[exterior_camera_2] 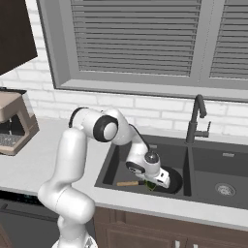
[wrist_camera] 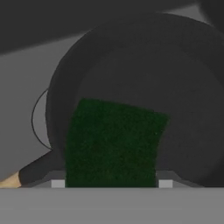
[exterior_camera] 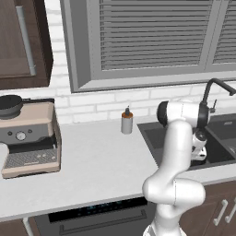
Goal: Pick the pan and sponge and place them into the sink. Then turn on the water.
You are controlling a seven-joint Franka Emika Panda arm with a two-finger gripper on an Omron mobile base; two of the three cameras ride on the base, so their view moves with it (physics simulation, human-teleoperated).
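**Sponge held over the pan in the left sink basin**

The gripper (exterior_camera_2: 154, 185) reaches down into the left basin of the dark grey double sink (exterior_camera_2: 107, 169), its jaws clasping the green sponge (wrist_camera: 111, 144) on either side. In the hand view the sponge hangs between the fingertips (wrist_camera: 57, 183), in front of the round black frying pan (wrist_camera: 144, 92). The pan lies on the floor of that basin, its light wooden handle (exterior_camera_2: 128, 183) pointing toward the basin's left wall. A steel drain (wrist_camera: 40, 120) peeks out beside the pan's rim. The tall dark tap (exterior_camera_2: 195, 121) stands behind the divider between basins. On the tabletop (exterior_camera: 101, 166), a soap dispenser (exterior_camera: 126, 121) stands near the sink, and a coffee machine (exterior_camera: 28, 138) sits well to the left.
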